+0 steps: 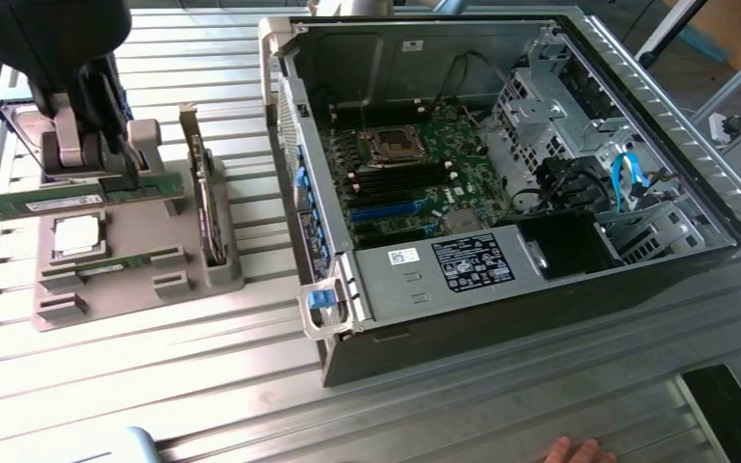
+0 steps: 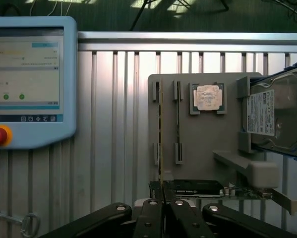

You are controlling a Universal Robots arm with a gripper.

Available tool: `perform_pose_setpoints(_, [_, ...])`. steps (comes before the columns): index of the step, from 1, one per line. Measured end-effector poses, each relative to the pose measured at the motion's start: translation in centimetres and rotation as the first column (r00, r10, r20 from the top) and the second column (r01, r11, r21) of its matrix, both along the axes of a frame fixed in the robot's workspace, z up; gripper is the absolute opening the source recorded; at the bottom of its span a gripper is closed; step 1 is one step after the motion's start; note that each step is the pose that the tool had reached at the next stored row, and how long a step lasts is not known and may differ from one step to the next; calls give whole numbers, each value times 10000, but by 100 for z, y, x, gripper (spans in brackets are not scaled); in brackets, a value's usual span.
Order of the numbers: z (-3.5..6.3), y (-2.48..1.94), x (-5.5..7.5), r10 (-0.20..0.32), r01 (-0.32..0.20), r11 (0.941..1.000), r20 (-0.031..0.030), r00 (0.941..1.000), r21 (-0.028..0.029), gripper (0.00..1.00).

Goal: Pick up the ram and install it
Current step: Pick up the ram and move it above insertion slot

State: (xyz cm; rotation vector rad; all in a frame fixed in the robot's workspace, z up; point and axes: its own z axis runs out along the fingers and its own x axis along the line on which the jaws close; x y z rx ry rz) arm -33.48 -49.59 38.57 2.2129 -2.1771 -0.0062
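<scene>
A person's hand (image 1: 571,450) lies at the desk's (image 1: 474,405) near edge, well apart from the grey tray (image 1: 126,285). On the tray sit a processor chip (image 1: 77,234) and a second memory stick (image 1: 123,260). An expansion card (image 1: 201,207) stands upright on the tray's side nearest the open computer case (image 1: 500,193). Above the tray, the claw (image 1: 103,176) pinches the ram (image 1: 49,203), held level.

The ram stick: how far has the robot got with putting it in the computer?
Done: the pincer is shut on the ram, which looks lifted off the grey holder tray. In hand: the ram hangs above that tray, outside the open computer case. Left: it is not yet in the motherboard's memory slots, which look empty.
</scene>
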Motion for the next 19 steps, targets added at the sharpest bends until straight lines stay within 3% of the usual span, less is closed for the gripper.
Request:
perform_pose_setpoints(9, [0,-3,200,0,0,10000,0,10000,0,12])
perform_pose_setpoints(19, [68,-4,205,1,-1,10000,0,10000,2,12])
